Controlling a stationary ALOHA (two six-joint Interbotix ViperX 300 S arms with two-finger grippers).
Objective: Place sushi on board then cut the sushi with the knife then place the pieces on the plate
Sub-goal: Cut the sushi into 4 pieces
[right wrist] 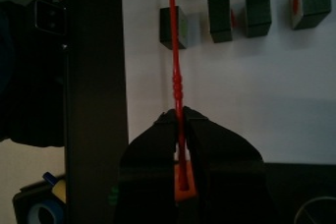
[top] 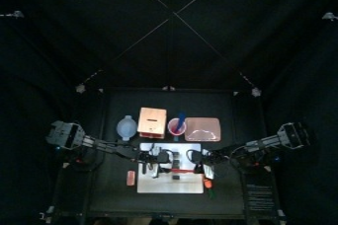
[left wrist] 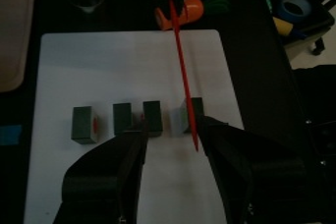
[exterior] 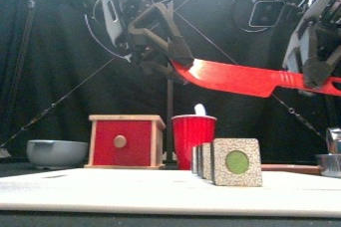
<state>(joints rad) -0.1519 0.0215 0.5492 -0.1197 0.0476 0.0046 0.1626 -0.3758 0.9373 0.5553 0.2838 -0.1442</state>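
Note: right gripper (right wrist: 180, 125) pinches red knife (exterior: 246, 77) above sushi pieces (left wrist: 125, 118), mid white board (left wrist: 132, 61); left gripper (left wrist: 171, 135) spread around the blade tip. You risk a snag there, toppling pieces. Pink plate (top: 203, 127) lies at 1 o'clock.

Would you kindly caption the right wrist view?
Right gripper holds a red toy knife over the white cutting board, near four dark green sushi blocks.

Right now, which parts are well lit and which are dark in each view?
Top view: all is dark but the box, plate, bowl, cup and the board, which glares white. Front view: the knife shows bright red against the black curtain. Right wrist view: the board is evenly lit, the sushi is dark on it, and the right gripper is a black shape around the knife's handle.
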